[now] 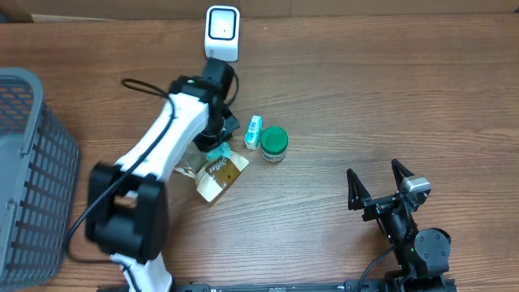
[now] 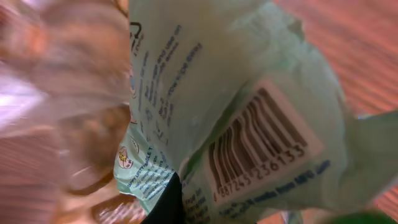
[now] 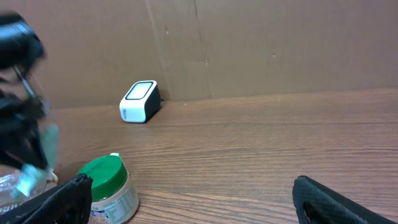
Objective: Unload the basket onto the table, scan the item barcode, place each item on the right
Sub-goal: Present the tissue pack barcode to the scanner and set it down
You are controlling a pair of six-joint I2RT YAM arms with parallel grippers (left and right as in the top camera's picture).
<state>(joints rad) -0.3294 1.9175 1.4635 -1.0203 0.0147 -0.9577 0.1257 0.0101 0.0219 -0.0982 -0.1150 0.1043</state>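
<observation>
left gripper [image 1: 217, 138]: jaws pinching the mint-green packet [image 2: 249, 106], centre-left of overhead, below the scanner [image 1: 222, 32] | barcode [image 2: 260, 149]: faces the wrist camera, probably needs turning toward the scanner window | right gripper [image 1: 375, 172]: jaws spread, empty, lower right, out of the way | step: setting the packet down, judged not yet scanned
</observation>
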